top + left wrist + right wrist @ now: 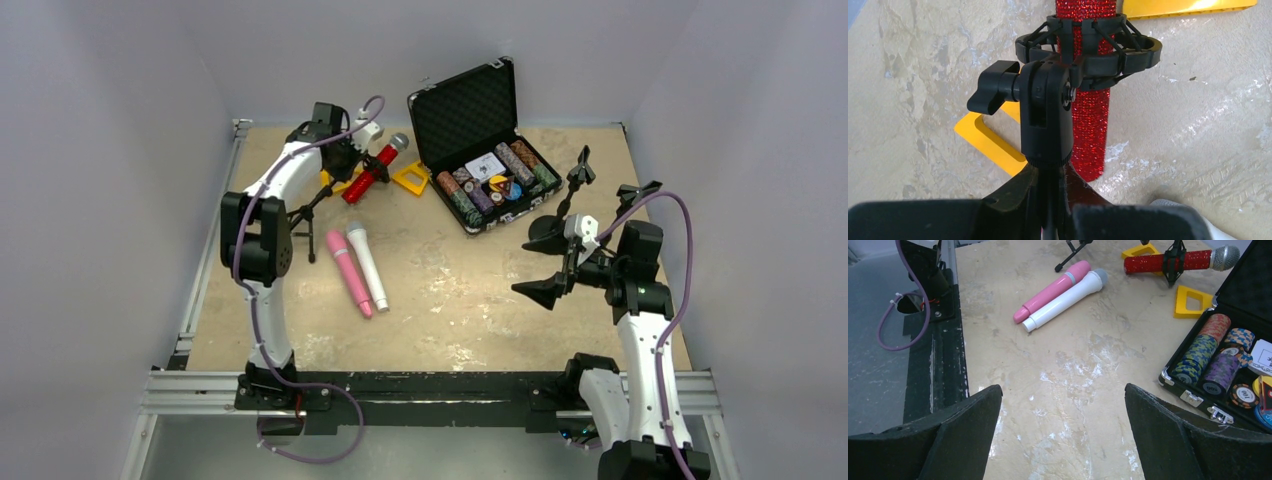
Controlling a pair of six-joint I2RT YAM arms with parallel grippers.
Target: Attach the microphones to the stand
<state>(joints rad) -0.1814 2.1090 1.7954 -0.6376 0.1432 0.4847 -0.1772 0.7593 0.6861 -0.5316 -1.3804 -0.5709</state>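
Left of the chip case (465, 115), past the yellow frame (410, 178) just beside it, bare table (450, 290) runs open to the pink microphone (347, 270) and the white microphone (366, 265).

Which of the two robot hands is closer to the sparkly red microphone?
Left. The left gripper is closed on the stand, right beneath the red microphone clipped in it. The right gripper hangs open well away, near the chip case.

Light's soft and even, coming from overhead, so shadows on the tabletop (450, 310) stay short and faint. Top view is pretty sharp. On the left wrist cam the stand (1048, 115) is crisp, the red microphone (1090, 125) throws tiny glints, the yellow block (1188, 6) is blown out, and the left end effector (1050, 222) is a dark blur.
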